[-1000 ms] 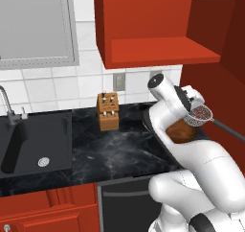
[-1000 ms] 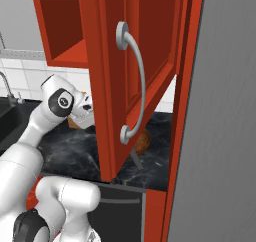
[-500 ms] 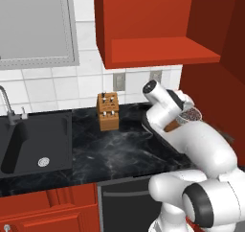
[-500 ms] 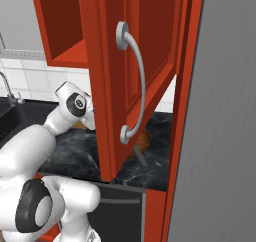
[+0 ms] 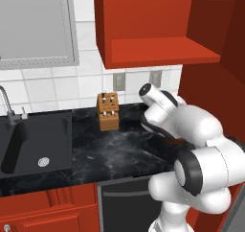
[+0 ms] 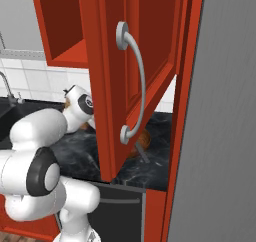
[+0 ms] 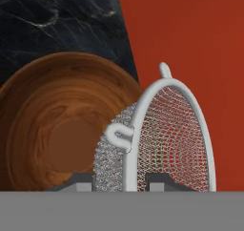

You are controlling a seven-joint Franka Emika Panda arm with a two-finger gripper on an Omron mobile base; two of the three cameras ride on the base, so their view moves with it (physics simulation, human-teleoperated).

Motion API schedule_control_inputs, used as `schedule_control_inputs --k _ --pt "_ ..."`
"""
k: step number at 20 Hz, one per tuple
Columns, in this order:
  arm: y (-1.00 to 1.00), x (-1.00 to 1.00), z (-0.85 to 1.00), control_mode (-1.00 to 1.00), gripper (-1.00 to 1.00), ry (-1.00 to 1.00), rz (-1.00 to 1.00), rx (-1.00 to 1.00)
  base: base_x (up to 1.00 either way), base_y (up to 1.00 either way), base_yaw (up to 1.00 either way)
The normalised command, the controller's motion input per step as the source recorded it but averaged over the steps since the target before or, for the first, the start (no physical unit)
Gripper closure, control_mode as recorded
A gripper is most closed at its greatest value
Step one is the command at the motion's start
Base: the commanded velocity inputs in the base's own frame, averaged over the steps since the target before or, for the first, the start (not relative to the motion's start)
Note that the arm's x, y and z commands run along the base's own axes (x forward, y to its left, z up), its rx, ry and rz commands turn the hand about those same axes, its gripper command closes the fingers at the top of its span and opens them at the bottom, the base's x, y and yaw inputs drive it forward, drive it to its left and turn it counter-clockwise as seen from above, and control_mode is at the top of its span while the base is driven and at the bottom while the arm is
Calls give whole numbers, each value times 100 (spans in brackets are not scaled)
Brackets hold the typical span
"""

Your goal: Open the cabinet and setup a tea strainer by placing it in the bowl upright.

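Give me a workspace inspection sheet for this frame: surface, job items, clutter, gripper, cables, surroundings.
Surface: black marble counter, with no spills seen.
Cabinet: cabinet door swung open, silver bar handle facing the right base camera.
Bowl: bowl sits on the counter, its inside bare.
Tea strainer: tea strainer rim standing on edge at the fingertips, beside the bowl's rim, not yet in it.
Clutter: knife block near the wall.
Gripper: fingertips straddle the strainer rim; grip looks closed.
Cables: nothing seen.
Surroundings: sink with faucet, tiled wall with outlets.
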Motion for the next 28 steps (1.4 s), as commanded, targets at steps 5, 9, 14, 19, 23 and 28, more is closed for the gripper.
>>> schedule_control_inputs --k 5,9,14,19,23,28 --pt "0 44 -27 -100 100 1 -1 0 0 0 0" --pt "0 31 -25 -100 100 3 0 0 0 0 0" --pt "0 19 -28 -100 100 2 0 0 0 0 0" --pt "0 19 -26 -100 100 2 0 0 0 0 0" --pt "0 16 -24 -100 100 0 0 0 0 0 0" --pt "0 14 -29 -100 100 0 0 0 0 0 0"
